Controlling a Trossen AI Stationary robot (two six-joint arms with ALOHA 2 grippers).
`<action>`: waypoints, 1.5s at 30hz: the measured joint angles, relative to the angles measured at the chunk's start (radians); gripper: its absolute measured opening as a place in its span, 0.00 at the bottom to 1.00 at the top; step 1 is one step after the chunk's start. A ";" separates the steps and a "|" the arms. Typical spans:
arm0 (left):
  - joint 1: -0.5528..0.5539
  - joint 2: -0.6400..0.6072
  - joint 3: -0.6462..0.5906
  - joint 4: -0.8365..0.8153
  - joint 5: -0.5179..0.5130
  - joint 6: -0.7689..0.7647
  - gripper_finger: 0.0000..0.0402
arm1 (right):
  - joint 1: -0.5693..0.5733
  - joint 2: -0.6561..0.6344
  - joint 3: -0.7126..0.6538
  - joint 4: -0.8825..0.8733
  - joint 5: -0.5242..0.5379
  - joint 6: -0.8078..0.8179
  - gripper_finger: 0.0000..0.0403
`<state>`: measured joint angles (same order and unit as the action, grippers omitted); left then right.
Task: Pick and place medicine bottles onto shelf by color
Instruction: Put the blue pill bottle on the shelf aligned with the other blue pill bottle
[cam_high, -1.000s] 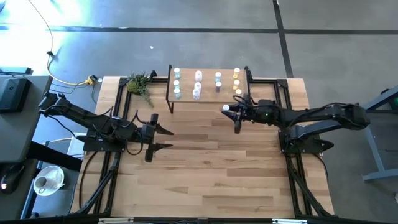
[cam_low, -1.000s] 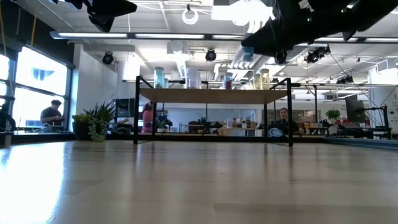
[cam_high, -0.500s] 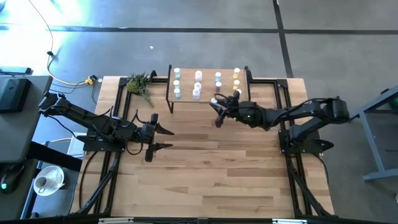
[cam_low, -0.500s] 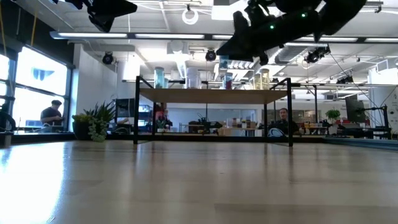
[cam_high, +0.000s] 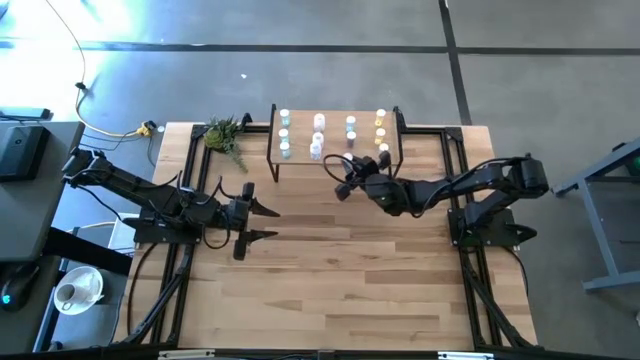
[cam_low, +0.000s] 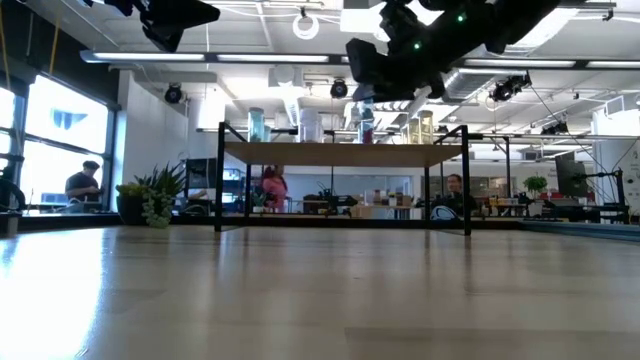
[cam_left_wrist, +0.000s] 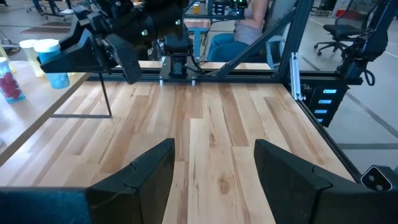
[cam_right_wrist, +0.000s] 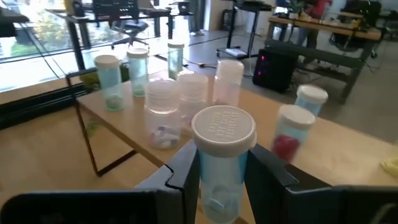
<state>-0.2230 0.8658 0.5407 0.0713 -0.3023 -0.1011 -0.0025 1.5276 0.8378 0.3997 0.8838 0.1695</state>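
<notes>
The right pincer (cam_right_wrist: 221, 180) leaves the lower half of its light blue bottle (cam_right_wrist: 222, 155) in view.

Slatted wooden tabletop (cam_high: 340, 280) beneath both pairs of jaws. Green plant sprig (cam_high: 225, 133) lying off to one side of the jaws of the left gripper (cam_high: 272, 223), by the table's far corner. Yellow plug (cam_high: 147, 128) on the floor just past that corner. White cup (cam_high: 68, 293) well behind those jaws, off the table. Office chair (cam_left_wrist: 348, 28) ahead of them, beyond the table. Person in pink (cam_low: 271, 187) far behind and below the jaws of the right gripper (cam_high: 338, 178); another seated by the window (cam_low: 82, 182).
</notes>
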 joint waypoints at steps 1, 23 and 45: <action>0.000 0.000 0.000 0.000 0.000 0.000 0.53 | 0.000 0.000 0.000 -0.012 0.004 0.016 0.23; 0.000 0.000 0.000 0.000 0.000 0.017 0.53 | -0.037 0.116 -0.002 0.114 0.110 0.074 0.23; 0.000 0.000 0.000 0.000 0.000 0.017 0.53 | -0.085 0.115 -0.003 0.063 0.054 0.113 0.23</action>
<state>-0.2230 0.8658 0.5407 0.0715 -0.3019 -0.0843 -0.0872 1.6424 0.8352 0.4625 0.9375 0.2821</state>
